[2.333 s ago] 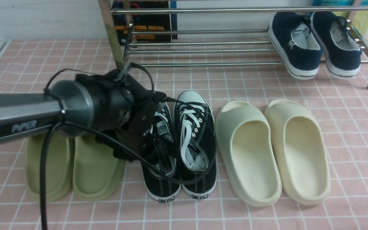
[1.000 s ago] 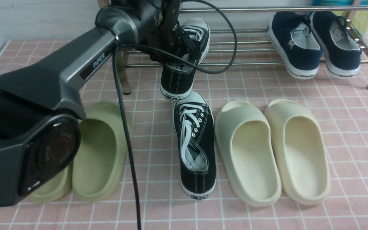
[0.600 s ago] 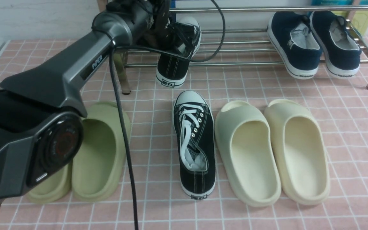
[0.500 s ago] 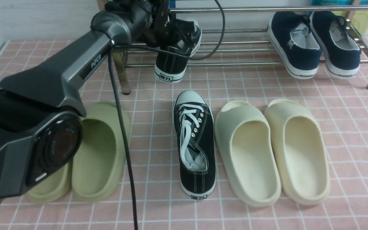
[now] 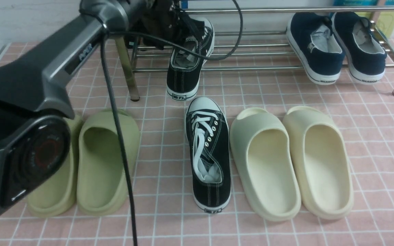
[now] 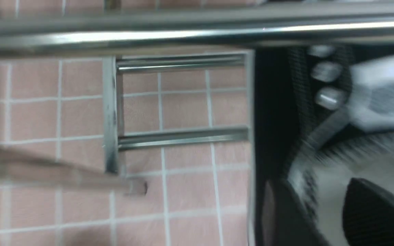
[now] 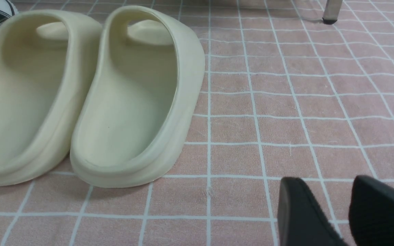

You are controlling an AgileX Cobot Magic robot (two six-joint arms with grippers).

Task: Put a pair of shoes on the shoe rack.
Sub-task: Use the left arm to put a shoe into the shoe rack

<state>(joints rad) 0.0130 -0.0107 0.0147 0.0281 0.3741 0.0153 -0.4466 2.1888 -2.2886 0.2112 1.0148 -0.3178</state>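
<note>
I'm failing to read the heel label (image 5: 179,96) on the racked black sneaker (image 5: 186,65) (too small); the left end effector (image 6: 316,191) is closed on that sneaker and the right end effector (image 7: 323,184) is partly open.

Shoe rack (image 5: 251,68): shiny chrome metal tubing. Sneakers (image 5: 209,153): matt black canvas, white rubber. Cream slides (image 5: 320,160): smooth matt foam.

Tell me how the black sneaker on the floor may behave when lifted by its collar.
The black sneaker has a canvas collar that may fold under a pinch. Its white sole probably keeps it straight. The capped toe may dip.
</note>
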